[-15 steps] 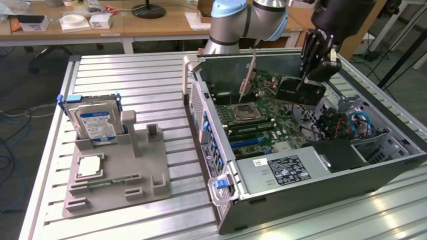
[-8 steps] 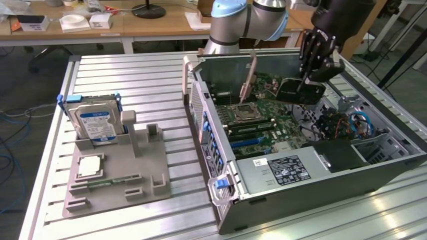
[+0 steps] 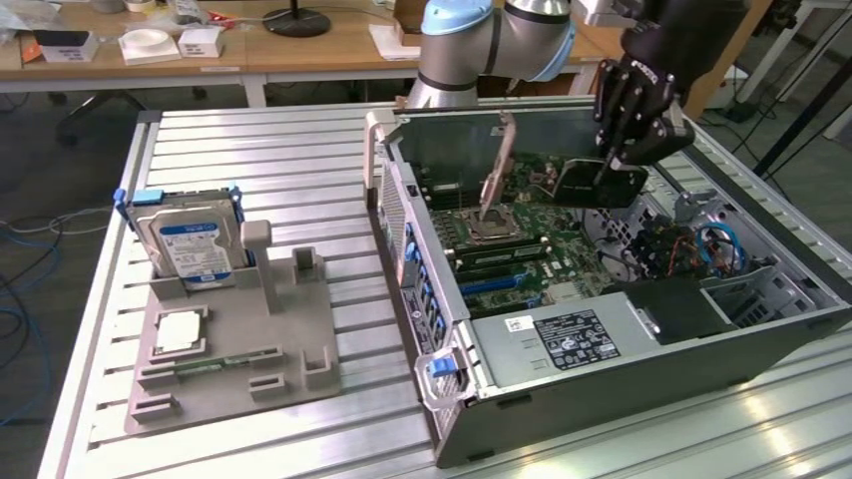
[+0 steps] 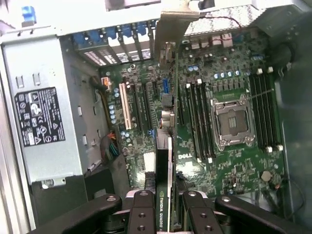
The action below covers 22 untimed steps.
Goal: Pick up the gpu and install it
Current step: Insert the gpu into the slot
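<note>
The gpu (image 3: 600,186) is held above the motherboard (image 3: 533,249) inside the open computer case (image 3: 665,391), clamped between the jaws. The arm (image 3: 500,40) is angled down into the case from behind. In the wrist view the card is seen edge-on, its faces hidden and its bracket visible at the far end.

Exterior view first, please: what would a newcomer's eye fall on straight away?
The gripper holds the gpu above the motherboard inside the open computer case. At the exterior view's left, a hard drive stands upright in a grey holder.
</note>
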### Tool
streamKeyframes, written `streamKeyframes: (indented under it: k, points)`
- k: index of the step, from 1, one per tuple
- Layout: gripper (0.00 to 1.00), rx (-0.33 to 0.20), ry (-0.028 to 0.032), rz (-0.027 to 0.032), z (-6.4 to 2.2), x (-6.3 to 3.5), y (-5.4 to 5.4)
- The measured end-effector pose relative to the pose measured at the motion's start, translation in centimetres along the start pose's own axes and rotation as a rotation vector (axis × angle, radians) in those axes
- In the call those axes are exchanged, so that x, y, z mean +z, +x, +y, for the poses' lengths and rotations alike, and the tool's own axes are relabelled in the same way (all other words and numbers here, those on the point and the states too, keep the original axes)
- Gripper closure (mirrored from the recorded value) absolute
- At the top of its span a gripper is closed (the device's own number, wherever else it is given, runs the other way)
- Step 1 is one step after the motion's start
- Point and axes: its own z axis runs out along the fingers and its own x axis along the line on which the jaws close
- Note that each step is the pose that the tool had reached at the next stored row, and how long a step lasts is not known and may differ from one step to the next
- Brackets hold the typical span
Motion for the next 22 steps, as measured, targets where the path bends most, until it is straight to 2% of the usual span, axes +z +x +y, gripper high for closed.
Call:
streamKeyframes:
  k: [14,22]
  points:
    - [0.74,-0.18,0.0013,0.0031,-0.11,0.19,-0.02]
    - [0.74,-0.184,0.0014,0.0032,-0.11,0.2,-0.02]
